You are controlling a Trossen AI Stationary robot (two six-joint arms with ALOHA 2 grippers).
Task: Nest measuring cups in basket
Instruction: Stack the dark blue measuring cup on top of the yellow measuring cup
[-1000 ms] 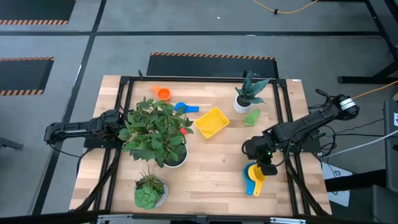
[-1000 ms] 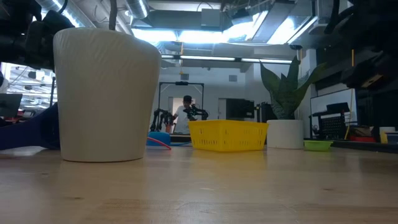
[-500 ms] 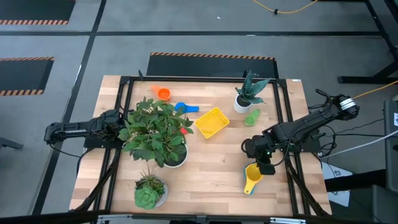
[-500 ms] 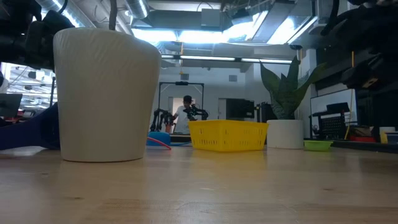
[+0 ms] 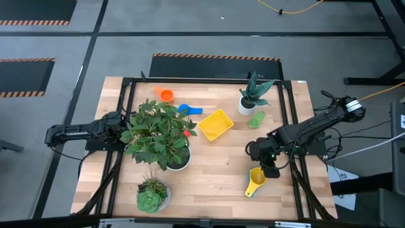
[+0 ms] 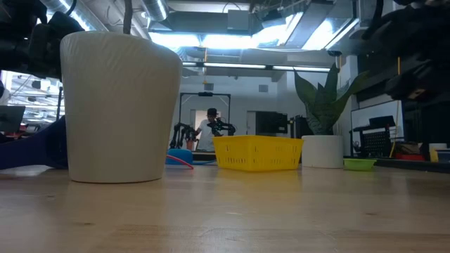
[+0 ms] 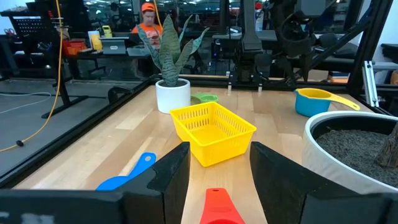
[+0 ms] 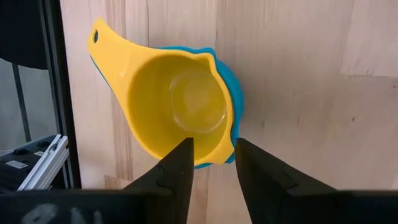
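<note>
Below right hand [image 8: 211, 163], glossy yellow cup [image 8: 177, 106] nested in blue cup [image 8: 236, 115]

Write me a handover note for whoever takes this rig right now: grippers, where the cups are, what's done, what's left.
Right gripper: open, just above the yellow cup, which sits nested in the light blue cup near the table's right edge.
Left gripper: open, waiting at the left behind the big plant.
Basket: mid-table, empty.
Orange cup and blue cup: left of the basket. Green cup: right of it.
Done: yellow nested in light blue.
Left: nest the rest, all into the basket.
</note>
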